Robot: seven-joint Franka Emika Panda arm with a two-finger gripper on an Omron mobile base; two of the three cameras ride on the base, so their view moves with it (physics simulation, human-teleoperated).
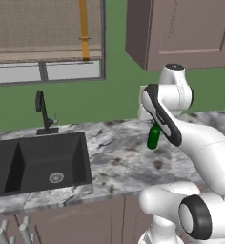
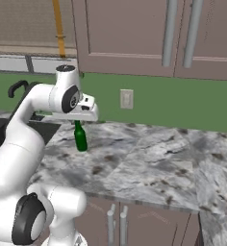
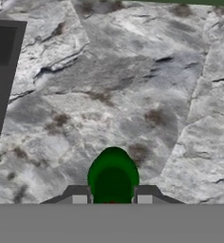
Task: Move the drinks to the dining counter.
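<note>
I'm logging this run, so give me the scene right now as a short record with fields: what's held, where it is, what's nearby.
end effector: shut on the bottle
bottle: dark green, upright, gripped near its top, hanging just above or at the marble counter; contact cannot be told
sink: black, set in the same counter, left of the bottle
faucet: black, behind the sink
outlet: on the green wall behind the counter
cabinets: above the counter, doors closed
task state: bottle not yet at the dining counter
</note>
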